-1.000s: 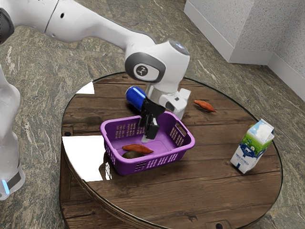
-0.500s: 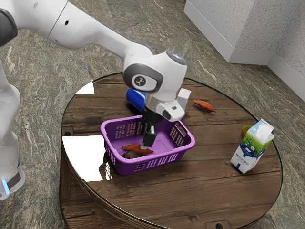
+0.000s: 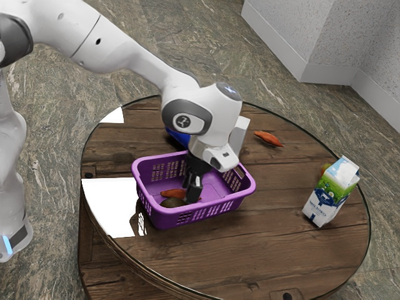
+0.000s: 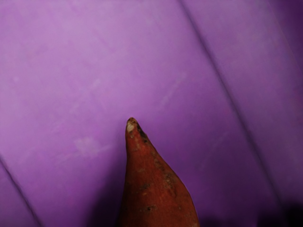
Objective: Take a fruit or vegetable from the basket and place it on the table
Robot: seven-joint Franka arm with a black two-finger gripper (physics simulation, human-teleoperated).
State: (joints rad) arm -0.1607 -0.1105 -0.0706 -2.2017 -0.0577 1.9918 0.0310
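Basket (image 3: 249, 188) stands near the table's (image 3: 281, 244) rounded edge, at the exterior view's left, probably for easy reach. The gripper (image 3: 194, 189) points steeply down inside, presumably to clear the basket's edges, over one end of the orange sweet potato (image 3: 170, 194), beside a dark round item (image 3: 173, 203). I cannot tell how far open the gripper is, or whether it holds anything.

In the wrist view, the sweet potato's tapered tip lies against bare purple floor, so nothing seems to pin that end.
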